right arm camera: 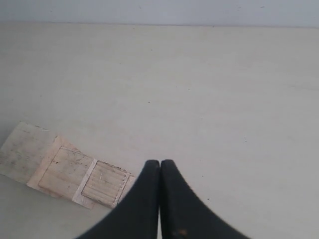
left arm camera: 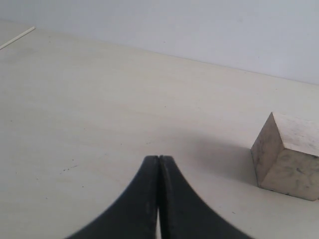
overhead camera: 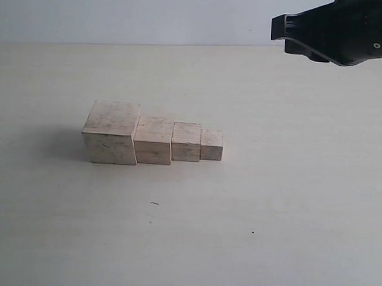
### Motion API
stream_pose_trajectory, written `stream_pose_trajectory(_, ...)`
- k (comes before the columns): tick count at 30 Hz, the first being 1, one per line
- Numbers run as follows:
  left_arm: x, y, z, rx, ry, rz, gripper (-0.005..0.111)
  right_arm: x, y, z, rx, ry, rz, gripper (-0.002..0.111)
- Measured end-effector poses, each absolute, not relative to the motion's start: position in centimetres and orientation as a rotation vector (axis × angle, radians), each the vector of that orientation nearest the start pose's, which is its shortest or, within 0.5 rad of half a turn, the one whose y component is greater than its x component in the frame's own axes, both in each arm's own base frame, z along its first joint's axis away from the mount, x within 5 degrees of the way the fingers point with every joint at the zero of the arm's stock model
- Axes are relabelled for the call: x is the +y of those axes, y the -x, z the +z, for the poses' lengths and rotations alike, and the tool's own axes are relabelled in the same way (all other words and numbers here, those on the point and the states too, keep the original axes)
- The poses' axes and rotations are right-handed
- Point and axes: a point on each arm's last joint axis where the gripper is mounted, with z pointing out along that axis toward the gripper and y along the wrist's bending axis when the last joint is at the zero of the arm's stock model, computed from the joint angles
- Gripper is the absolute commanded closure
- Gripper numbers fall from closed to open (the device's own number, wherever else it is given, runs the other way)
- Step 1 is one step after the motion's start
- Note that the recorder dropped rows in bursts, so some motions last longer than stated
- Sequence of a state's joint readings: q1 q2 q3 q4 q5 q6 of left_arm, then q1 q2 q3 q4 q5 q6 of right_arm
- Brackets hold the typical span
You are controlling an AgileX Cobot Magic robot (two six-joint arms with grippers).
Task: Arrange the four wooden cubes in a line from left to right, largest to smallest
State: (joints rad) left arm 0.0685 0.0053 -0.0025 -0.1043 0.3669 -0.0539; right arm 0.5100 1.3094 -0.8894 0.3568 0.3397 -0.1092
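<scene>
- Wood, pale: four wooden cubes point(overhead camera: 154, 140) touch in a row on the desk point(overhead camera: 270, 216), shrinking rightward from the largest cube point(overhead camera: 111, 132).
- Probably light and rigid; pinch opposite flat faces.
- Both left hand point(left arm camera: 158, 159) and right hand point(right arm camera: 160, 163) are closed, empty.

Left gripper point(left arm camera: 158, 160): two matte black jaws, flanks curving in to a narrow tip. Right gripper point(right arm camera: 160, 163): same build, small orange-brown fleck low on one jaw. Exterior view: its housing point(overhead camera: 348, 29) is black, angular, slightly glossy, with one small pale dot.
</scene>
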Motion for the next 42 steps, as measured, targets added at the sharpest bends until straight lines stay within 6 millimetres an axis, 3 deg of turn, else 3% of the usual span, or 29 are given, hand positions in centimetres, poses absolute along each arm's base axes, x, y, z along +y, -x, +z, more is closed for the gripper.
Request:
stream_pose_trajectory(8,0.0,-5.3,18.1,1.844,0.177,-0.092,0.107,14.5,-23.8,29.3,2.224,0.386,0.526,0.108)
stream_pose_trajectory(12,0.0,-5.3,18.1,1.844,0.177,-0.092,0.107,13.8,-22.9,30.8,2.164,0.390,0.524,0.108)
stream_pose_trajectory(21,0.0,-5.3,18.1,1.844,0.177,-0.092,0.107,8.4,-20.6,33.9,2.077,0.230,0.449,0.108)
stream_pose_trajectory(28,0.0,-5.3,18.1,1.844,0.177,-0.092,0.107,4.2,-16.8,33.0,2.027,0.080,0.350,0.108)
stream_pose_trajectory(34,0.0,-5.3,18.1,1.844,0.177,-0.092,0.107,3.4,-15.3,32.8,1.994,0.066,0.316,0.108)
stream_pose_trajectory(42,0.0,-5.3,18.1,1.844,0.177,-0.092,0.107,2.9,-15.3,33.2,1.955,0.032,0.294,0.108)
